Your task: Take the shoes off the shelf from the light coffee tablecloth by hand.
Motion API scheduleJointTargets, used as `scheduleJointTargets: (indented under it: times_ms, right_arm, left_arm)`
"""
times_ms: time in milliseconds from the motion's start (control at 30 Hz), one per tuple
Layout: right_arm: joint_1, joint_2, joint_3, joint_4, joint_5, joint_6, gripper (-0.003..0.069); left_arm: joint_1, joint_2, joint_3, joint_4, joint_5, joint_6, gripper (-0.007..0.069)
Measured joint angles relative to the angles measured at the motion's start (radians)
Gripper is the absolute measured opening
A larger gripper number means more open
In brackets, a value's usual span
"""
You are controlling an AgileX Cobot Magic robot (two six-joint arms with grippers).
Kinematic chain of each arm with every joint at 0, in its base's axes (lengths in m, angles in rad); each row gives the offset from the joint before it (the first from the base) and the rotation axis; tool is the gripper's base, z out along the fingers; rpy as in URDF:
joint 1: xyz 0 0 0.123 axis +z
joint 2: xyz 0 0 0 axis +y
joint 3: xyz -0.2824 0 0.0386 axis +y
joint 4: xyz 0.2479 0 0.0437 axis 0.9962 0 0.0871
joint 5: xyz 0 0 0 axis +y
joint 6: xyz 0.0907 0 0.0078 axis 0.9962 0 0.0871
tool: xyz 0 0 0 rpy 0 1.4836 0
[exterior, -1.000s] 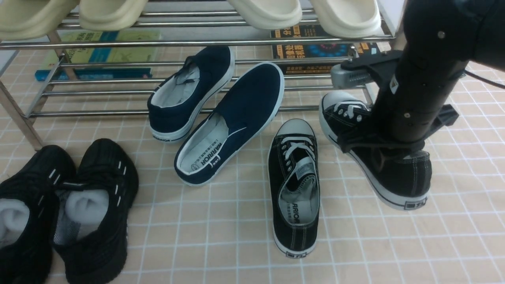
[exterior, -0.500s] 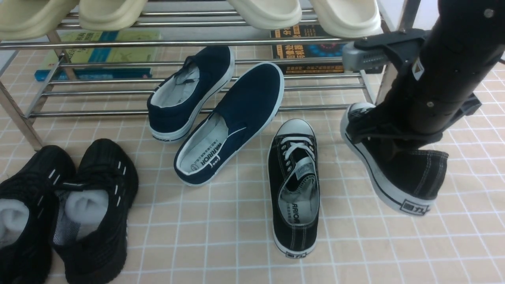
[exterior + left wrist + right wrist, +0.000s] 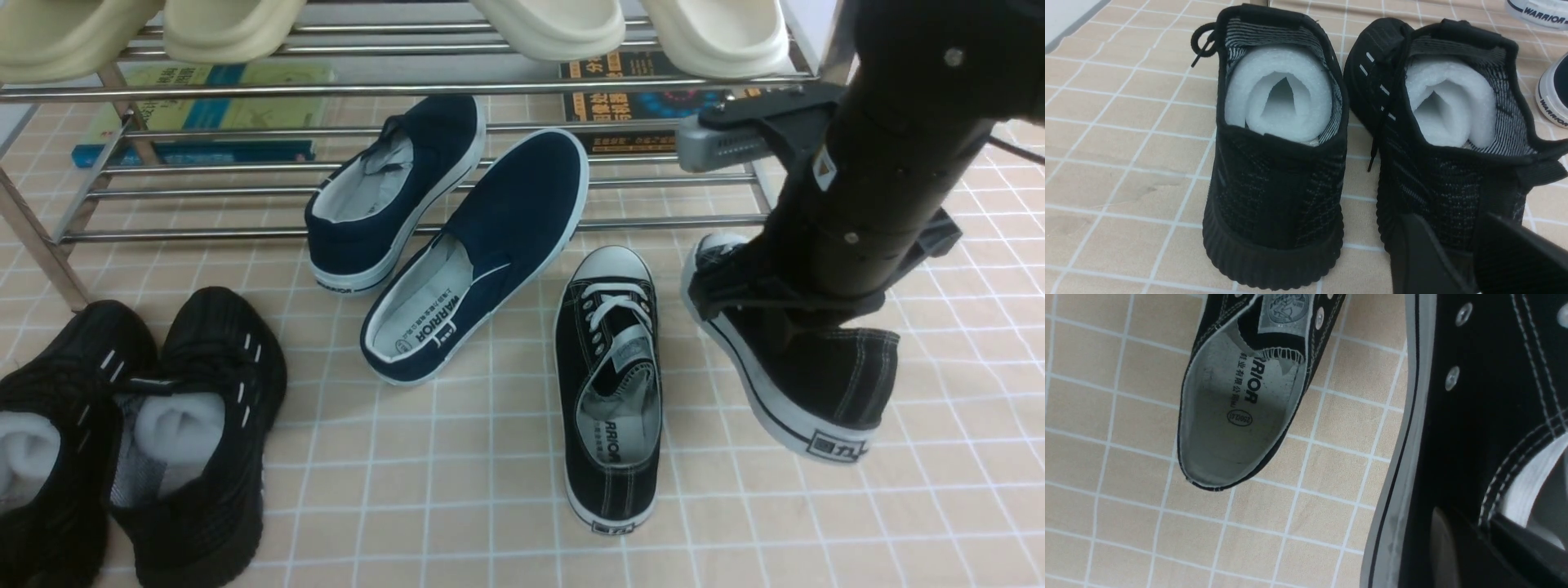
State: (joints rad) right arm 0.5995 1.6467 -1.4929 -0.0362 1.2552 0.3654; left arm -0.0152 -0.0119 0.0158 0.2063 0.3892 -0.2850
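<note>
Wherever visible beneath the footwear, light coffee tablecloth [image 3: 457, 490] with white grid, covering the whole table. Across the back, steel shelf [image 3: 408, 88]: cream slippers [image 3: 555, 24] on the top tier, no black canvas shoe left on either tier. At right, bulky black right arm [image 3: 882, 180] reaching down in front of the shelf's right leg. Far left, black knit sneakers [image 3: 163, 425] stuffed with white foam; in the middle, navy slip-ons [image 3: 482, 245] overlapping the lower front rails.

Under the arm, held shoe [image 3: 816, 376], tipped on its side, white sole facing left, heel tab toward the camera, toe partly hidden behind the arm; contact with the cloth impossible to tell. Just beside it, to the left, resting shoe [image 3: 608, 384], flat and upright on the cloth, toe cap toward the shelf.

Right jaws [image 3: 1486, 539] pressed together, pinching the held shoe's collar. Left jaws [image 3: 1461, 261] spread, empty, hovering just behind one knit sneaker's heel.

Progress, by judgement: nearly done, both shoes off the shelf; left to do, lowering the held shoe beside its partner and letting go.

Against a second ago: held shoe rolled further over, toe cap and laces showing less. Against half a second ago: arm and shoe back leftward, nearer the resting shoe. Everything else unmoved.
</note>
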Motion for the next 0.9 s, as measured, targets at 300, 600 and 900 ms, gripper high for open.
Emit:
scheduleJointTargets:
  times_ms: [300,600,900]
  right_arm:
    - [0.000,0.054,0.000,-0.015,-0.071,0.003,0.0023]
    - [-0.066,0.144,0.000,-0.038,-0.153,0.004,0.0025]
    - [-0.068,0.211,0.000,0.036,-0.170,0.042,0.0042]
  left_arm:
    - [0.000,0.000,0.000,0.000,0.000,-0.001,0.0242]
    - [0.000,0.000,0.000,0.000,0.000,-0.001,0.0242]
    - [0.000,0.000,0.000,0.000,0.000,-0.001,0.0242]
